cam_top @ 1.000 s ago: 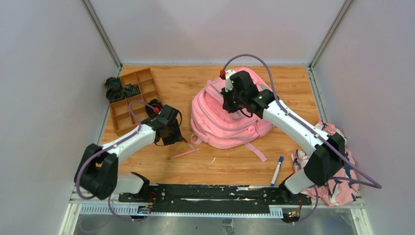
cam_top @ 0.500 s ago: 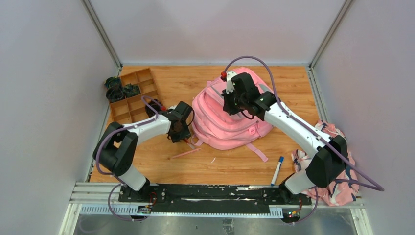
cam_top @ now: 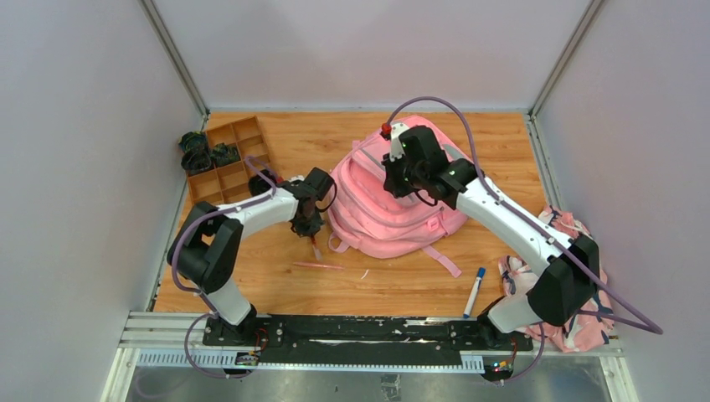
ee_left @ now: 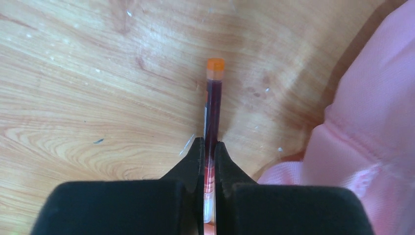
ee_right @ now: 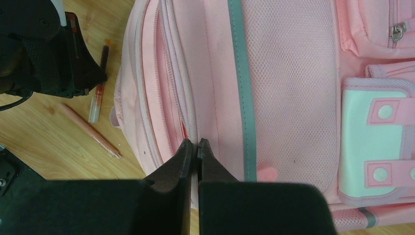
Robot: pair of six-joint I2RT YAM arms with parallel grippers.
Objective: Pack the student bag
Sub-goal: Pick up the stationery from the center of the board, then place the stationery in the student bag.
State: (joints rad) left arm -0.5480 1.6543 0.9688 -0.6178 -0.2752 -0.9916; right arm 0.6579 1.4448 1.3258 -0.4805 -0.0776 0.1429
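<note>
Student bag (cam_top: 377,213) lies flat on the wooden table (cam_top: 293,138), right of centre towards the back wall. It is pink fabric with loose pink straps (cam_top: 439,258) trailing off its near edge. The right wrist view shows a mesh panel (ee_right: 288,88), a grey trim strip (ee_right: 237,73), a white label patch (ee_right: 362,147) with pink tabs, and a zip pull (ee_right: 396,32) on a front pocket.

Right gripper (ee_right: 193,144) is clenched on a raised piped seam of the bag, with a sliver of red showing in the gap beside it. From above, the right arm covers the bag's far upper part, so the pinch point cannot be seen there.

Left gripper (ee_left: 209,147) is clamped on a pen (ee_left: 214,107) with a dark red barrel and orange cap, held just off the bag's left edge. The pen's clear rear end sticks out past the fingers.

Around:
- A pink pencil (cam_top: 318,265) lies on the table near the left gripper.
- A blue-capped marker (cam_top: 474,291) lies by the right arm's base.
- A brown divided tray (cam_top: 222,167) sits at far left. Dark items (cam_top: 201,151) fill its back compartments — too small to identify.
- A floral cloth (cam_top: 578,318) sits at the right edge, partly behind the right arm.
</note>
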